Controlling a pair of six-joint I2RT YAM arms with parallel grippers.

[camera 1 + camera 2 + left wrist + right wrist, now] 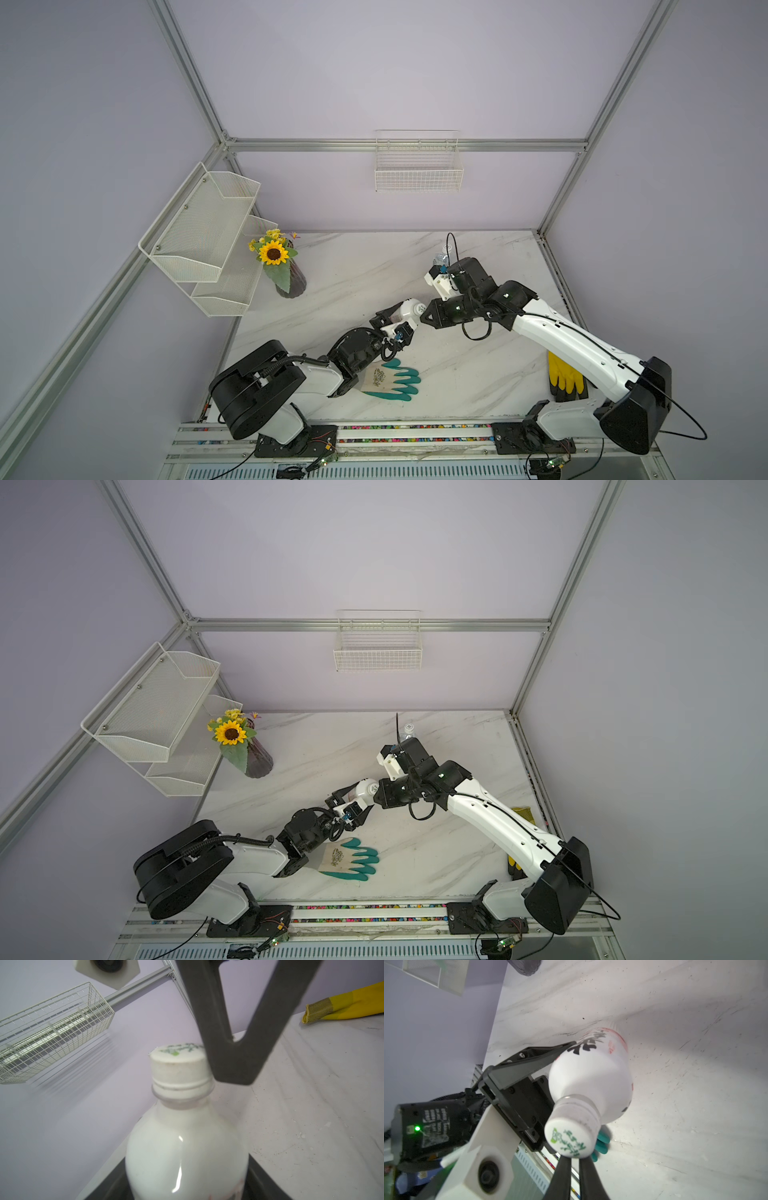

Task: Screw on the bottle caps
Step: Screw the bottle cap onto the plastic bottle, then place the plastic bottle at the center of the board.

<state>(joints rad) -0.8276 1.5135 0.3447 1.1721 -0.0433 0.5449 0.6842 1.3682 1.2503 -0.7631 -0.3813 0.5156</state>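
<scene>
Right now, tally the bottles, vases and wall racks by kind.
Bottles: 2, a white bottle and a clear bottle
Vases: 1, the flower vase
Wall racks: 2, a mesh shelf and a wire basket
Total: 5

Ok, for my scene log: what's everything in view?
White-wrapped plastic bottle, black characters: one, mid-table
Round white screw cap, green print: one, on that bottle's neck
Clear plastic bottle: one, back right
Dark ribbed vase with sunflower: one, back left
Teal-fingered beige glove: one, front left
Yellow gloves: count unclear, front right
White mesh shelf: one, left wall
White wire basket: one, back wall
Marble-patterned table: one, white-grey
Left gripper: black, shut on the white-wrapped bottle
Right gripper: black, shut, beside the cap
</scene>
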